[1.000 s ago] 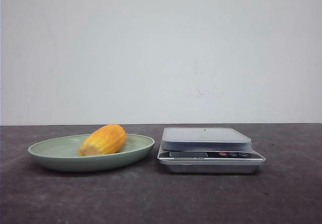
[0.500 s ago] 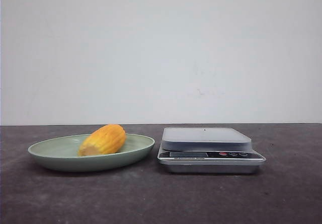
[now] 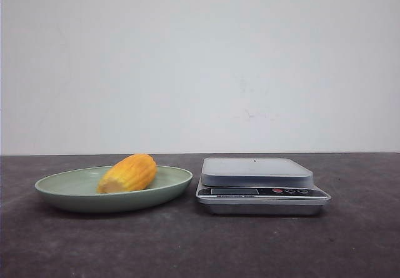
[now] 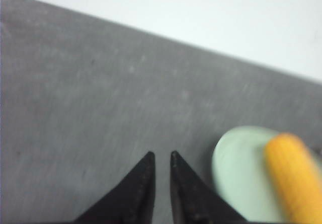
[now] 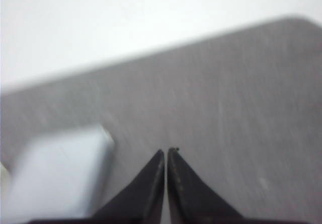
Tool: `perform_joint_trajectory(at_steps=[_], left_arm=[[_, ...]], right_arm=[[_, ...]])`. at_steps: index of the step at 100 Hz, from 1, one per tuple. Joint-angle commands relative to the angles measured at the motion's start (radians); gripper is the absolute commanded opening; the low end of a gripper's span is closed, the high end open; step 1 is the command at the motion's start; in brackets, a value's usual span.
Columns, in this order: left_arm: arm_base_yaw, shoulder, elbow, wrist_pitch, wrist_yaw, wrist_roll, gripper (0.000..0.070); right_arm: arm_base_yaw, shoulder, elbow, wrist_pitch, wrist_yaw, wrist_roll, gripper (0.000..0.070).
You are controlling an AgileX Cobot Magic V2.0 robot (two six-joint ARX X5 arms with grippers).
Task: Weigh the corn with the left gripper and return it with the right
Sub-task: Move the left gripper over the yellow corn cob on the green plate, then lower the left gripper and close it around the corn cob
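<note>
The corn [image 3: 128, 173], a stubby yellow-orange cob, lies on a pale green plate [image 3: 69, 193] at the left of the table. It also shows in the left wrist view [image 4: 297, 176], on the plate [image 4: 236, 173]. My left gripper [image 4: 161, 154] hangs over bare table beside the plate, with nothing between its fingers and only a narrow gap between the tips. My right gripper [image 5: 166, 150] is shut and empty over bare table beside the scale [image 5: 55, 171]. Neither gripper shows in the front view.
A silver kitchen scale [image 3: 259, 184] with a flat, bare weighing platform stands just right of the plate. The dark table runs back to a white wall.
</note>
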Motion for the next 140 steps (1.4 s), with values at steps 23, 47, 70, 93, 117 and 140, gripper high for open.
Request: perform_joint_trajectory(at_steps=[23, 47, 70, 93, 117, 140], left_arm=[[-0.001, 0.399, 0.562, -0.058, 0.055, -0.038, 0.0093], [-0.047, 0.63, 0.859, -0.175, 0.191, -0.019, 0.0458], [-0.247, 0.844, 0.965, -0.223, 0.167, 0.035, 0.0457], [-0.406, 1.111, 0.965, -0.245, 0.067, 0.055, 0.046], [-0.443, 1.381, 0.965, -0.2, 0.018, 0.033, 0.0459], [-0.454, 1.547, 0.965, -0.197, 0.018, -0.005, 0.0459]], right_arm=[[0.003, 0.308, 0.452, -0.087, -0.09, 0.025, 0.0073], [0.004, 0.489, 0.723, -0.174, -0.162, -0.035, 0.0492], [0.014, 0.615, 0.887, -0.328, -0.195, -0.09, 0.0492], [0.026, 0.651, 0.915, -0.42, -0.215, -0.129, 0.0492], [0.03, 0.647, 0.915, -0.462, -0.215, -0.152, 0.0492], [0.03, 0.635, 0.915, -0.481, -0.214, -0.155, 0.0492]])
